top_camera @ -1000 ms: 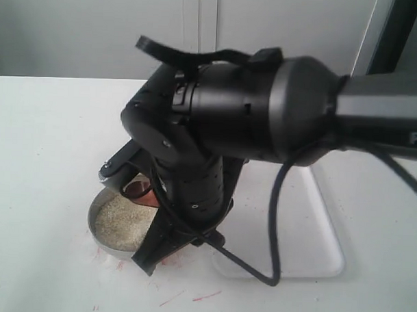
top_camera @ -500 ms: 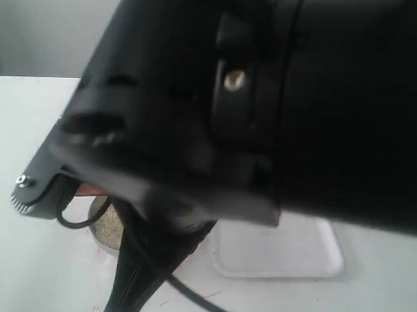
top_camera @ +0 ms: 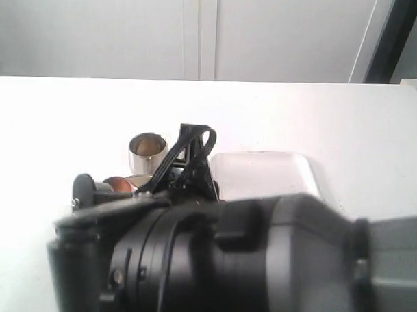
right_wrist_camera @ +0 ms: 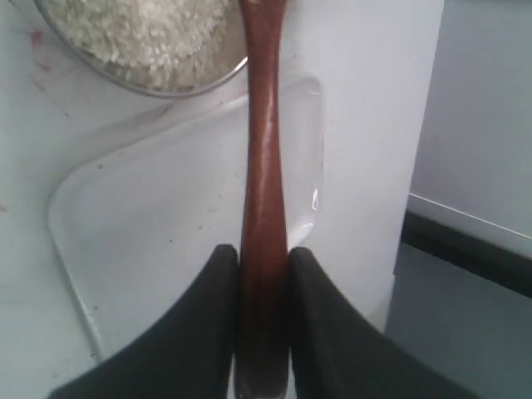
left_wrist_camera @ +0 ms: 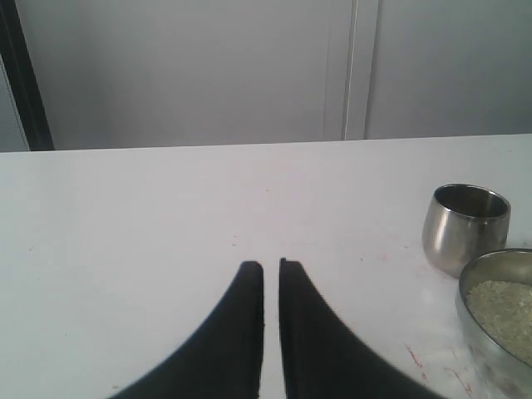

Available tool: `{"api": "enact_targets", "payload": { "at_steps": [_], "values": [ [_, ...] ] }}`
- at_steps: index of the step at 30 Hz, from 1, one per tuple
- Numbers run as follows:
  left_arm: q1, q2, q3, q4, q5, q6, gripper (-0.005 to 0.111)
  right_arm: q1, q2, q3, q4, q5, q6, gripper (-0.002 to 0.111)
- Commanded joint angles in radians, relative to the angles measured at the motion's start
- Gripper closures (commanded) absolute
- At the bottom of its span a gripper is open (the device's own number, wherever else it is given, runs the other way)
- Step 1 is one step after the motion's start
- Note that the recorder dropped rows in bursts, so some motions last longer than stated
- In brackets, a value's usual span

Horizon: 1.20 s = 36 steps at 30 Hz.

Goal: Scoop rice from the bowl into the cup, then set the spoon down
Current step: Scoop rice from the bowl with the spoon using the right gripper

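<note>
Dropping low into the foreground, the right arm no longer fills the exterior view as it did half a second ago. The cup now stands uncovered, so I judge the scoop is heading toward it.

Far left, the left hand hangs with fingers nearly together, holding nothing, with bare worktop around it. Next stands the cup, just beside the bowl of rice. The right hand clamps the spoon by its handle, and the shaft crosses the bowl's rim. I cannot tell whether the head carries rice. Rightmost lies a clear tray, roomy for setdown, though the worktop's edge runs near.
</note>
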Motion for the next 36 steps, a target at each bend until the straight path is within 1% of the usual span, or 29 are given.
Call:
{"api": "enact_targets", "payload": {
  "at_steps": [1, 5, 10, 14, 17, 25, 36],
  "values": [
    [-0.004, -0.001, -0.007, -0.005, -0.005, -0.001, 0.092, -0.004, 0.032, 0.089, -0.172, 0.004, 0.130, 0.108],
    [-0.004, -0.001, -0.007, -0.005, -0.005, -0.001, 0.092, -0.019, 0.056, 0.114, -0.209, 0.004, 0.141, 0.108],
    [-0.004, -0.001, -0.007, -0.005, -0.005, -0.001, 0.092, -0.082, 0.084, 0.114, -0.232, 0.004, 0.141, 0.108],
    [-0.004, -0.001, -0.007, -0.005, -0.005, -0.001, 0.092, -0.111, 0.087, 0.114, -0.240, 0.004, 0.135, 0.108],
    [-0.004, -0.001, -0.007, -0.005, -0.005, -0.001, 0.092, -0.117, 0.087, 0.114, -0.240, 0.004, 0.127, 0.108],
    [-0.004, -0.001, -0.007, -0.005, -0.005, -0.001, 0.092, -0.117, 0.088, 0.114, -0.219, -0.090, 0.127, 0.108],
    [-0.004, -0.001, -0.007, -0.005, -0.005, -0.001, 0.092, -0.117, 0.178, 0.085, -0.242, -0.094, 0.154, 0.108]
  ]
}}
